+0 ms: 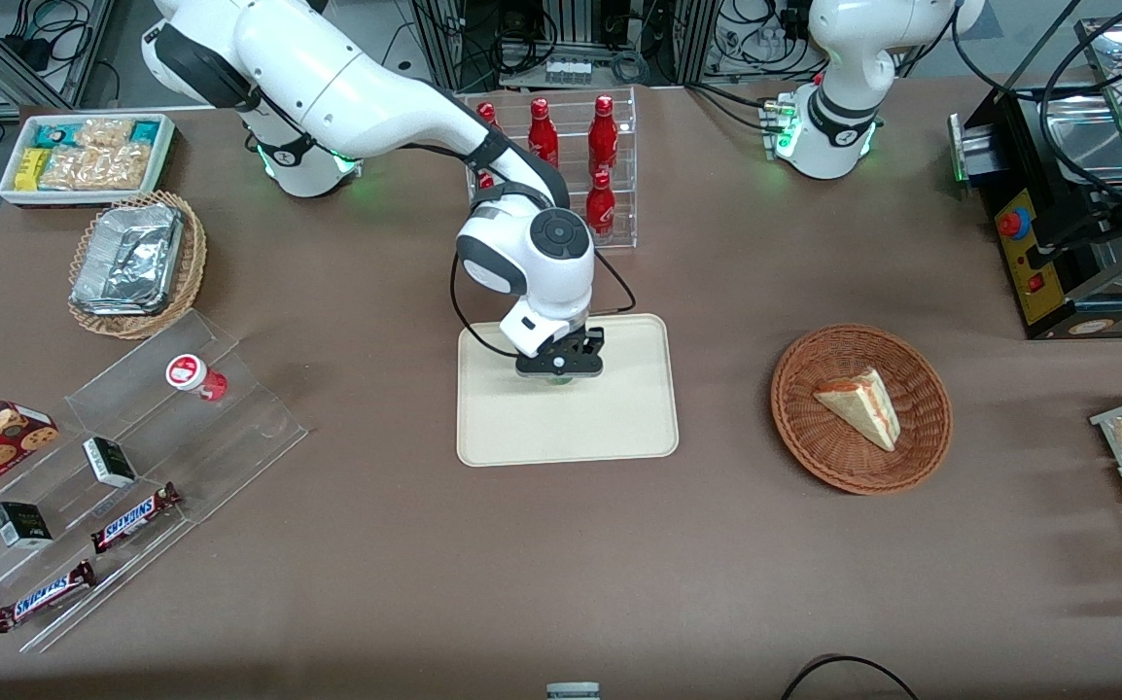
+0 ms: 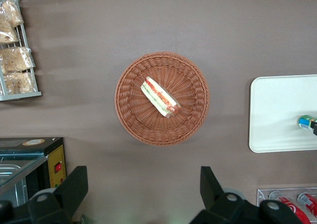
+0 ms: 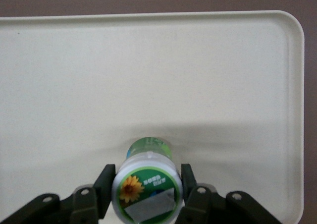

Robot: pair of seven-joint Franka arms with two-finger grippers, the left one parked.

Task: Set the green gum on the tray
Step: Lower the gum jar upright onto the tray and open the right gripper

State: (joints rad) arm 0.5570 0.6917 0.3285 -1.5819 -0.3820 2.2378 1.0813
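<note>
The green gum (image 3: 148, 192), a small green canister whose white lid carries a green-and-yellow flower label, sits between the fingers of my right gripper (image 3: 148, 179), which is shut on its lid. The gripper (image 1: 559, 373) hangs low over the cream-beige tray (image 1: 571, 428), above the part of the tray farther from the front camera. The canister's base is at or just above the tray surface (image 3: 148, 75); I cannot tell if it touches. In the left wrist view the gum (image 2: 307, 121) shows over the tray (image 2: 277, 110). In the front view the gripper hides nearly all of it.
A red canister (image 1: 193, 375) stands on the clear acrylic stand toward the working arm's end, with Snickers bars (image 1: 133, 517) nearby. A wicker basket with a sandwich (image 1: 860, 408) lies toward the parked arm's end. A rack of red bottles (image 1: 571, 156) stands farther from the camera than the tray.
</note>
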